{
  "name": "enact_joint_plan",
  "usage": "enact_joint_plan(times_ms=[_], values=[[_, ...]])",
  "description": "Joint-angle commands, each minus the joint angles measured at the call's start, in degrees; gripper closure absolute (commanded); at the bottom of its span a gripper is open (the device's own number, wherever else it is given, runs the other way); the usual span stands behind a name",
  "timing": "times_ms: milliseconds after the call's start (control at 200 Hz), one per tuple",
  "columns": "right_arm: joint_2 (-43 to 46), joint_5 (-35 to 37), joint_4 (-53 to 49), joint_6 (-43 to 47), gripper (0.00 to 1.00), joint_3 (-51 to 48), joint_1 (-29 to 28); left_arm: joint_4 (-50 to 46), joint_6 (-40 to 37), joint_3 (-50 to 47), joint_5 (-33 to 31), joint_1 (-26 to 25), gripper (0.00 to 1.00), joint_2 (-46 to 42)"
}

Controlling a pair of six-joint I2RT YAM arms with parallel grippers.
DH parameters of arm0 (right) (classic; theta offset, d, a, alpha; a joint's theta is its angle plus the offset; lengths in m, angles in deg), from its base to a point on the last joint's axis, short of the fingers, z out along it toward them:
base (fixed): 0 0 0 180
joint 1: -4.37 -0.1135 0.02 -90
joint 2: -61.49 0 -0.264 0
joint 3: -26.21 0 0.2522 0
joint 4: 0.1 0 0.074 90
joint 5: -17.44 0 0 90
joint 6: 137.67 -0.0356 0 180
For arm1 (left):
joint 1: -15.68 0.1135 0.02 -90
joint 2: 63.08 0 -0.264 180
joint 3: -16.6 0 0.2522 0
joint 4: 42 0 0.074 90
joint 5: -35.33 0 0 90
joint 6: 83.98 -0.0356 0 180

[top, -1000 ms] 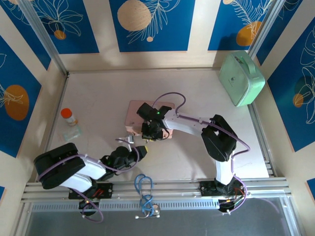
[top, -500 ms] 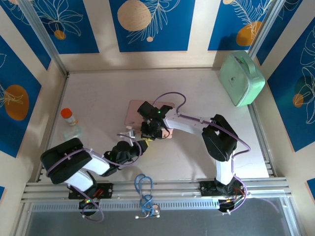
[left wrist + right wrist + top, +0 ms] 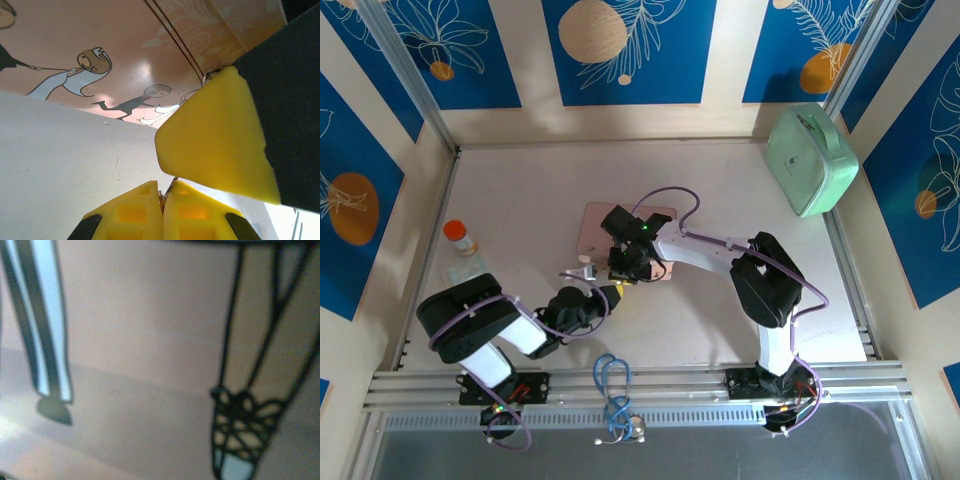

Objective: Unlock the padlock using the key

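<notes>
In the left wrist view my left gripper [image 3: 162, 192] has its yellow fingertips pressed together on the key [image 3: 170, 186], a thin metal sliver that sticks up between them. The key's tip reaches the underside of a yellow finger [image 3: 215, 145] of the right gripper, just in front of the pink picture tin [image 3: 125, 50]. From above, the left gripper [image 3: 613, 290] sits right below the right gripper [image 3: 628, 270], which points down at the near edge of the tin [image 3: 595, 230]. The right wrist view is a blurred close-up of the tin's drawing [image 3: 150, 315]. The padlock is hidden.
An orange-capped bottle [image 3: 460, 237] stands at the left with a clear object [image 3: 468, 268] beside it. A mint-green case [image 3: 810, 160] leans at the back right wall. A blue cable loop [image 3: 613, 385] lies on the near rail between the arm bases.
The left gripper has moved towards the tin's near edge and the right gripper, and its jaws have closed on the key. The right arm has stayed put.
</notes>
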Motion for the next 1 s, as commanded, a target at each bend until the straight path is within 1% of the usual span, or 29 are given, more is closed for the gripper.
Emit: enact_joint_plan(times_ms=[0, 165, 230, 300, 350, 425, 505, 660, 775, 860, 885, 995], values=[[-0.7, -9.0, -1.7, -4.2, 1.0, -2.1, -2.3, 4.7, -1.8, 0.2, -2.4, 0.8, 1.0, 0.0], [-1.3, -9.2, -1.3, -5.0, 1.0, -3.5, -3.3, 8.7, -4.3, 0.5, -3.1, 0.8, 1.0, -0.4], [-1.0, -8.8, -1.5, -5.1, 1.0, -4.0, -3.5, 8.8, -5.6, 0.1, -3.7, 1.0, 1.0, -1.5], [-0.6, -7.8, -2.4, -4.8, 1.0, -4.2, -3.4, 6.7, -7.4, -0.1, -3.3, 1.3, 1.0, -3.8], [-0.4, -6.8, -3.6, -4.3, 1.0, -3.8, -3.4, 3.6, -8.9, 0.2, -2.5, 1.3, 1.0, -6.1], [-0.2, -6.2, -4.5, -3.5, 1.0, -3.2, -3.5, -1.9, -12.0, 1.8, 0.1, 1.2, 1.0, -9.2], [-0.2, -6.4, -4.6, -3.0, 1.0, -2.8, -3.5, -5.5, -15.2, 3.2, 2.3, 1.2, 1.0, -11.0], [0.2, -7.4, -3.7, -3.3, 1.0, -3.1, -3.5, -9.2, -19.4, 5.0, 4.2, 1.4, 1.0, -11.5], [0.7, -7.7, -3.0, -3.7, 1.0, -3.6, -3.2, -9.4, -21.3, 5.3, 4.6, 1.4, 1.0, -10.2], [1.6, -8.8, -1.4, -4.4, 1.0, -5.2, -2.0, -8.7, -21.0, 4.9, 5.0, 1.4, 1.0, -9.2], [2.0, -9.1, -0.9, -4.6, 1.0, -5.5, -1.5, -7.8, -20.7, 4.5, 5.1, 1.4, 0.98, -8.8], [3.3, -9.2, -0.4, -4.2, 1.0, -6.2, 0.2, -4.2, -18.6, 2.6, 5.1, 1.5, 0.85, -6.8]])
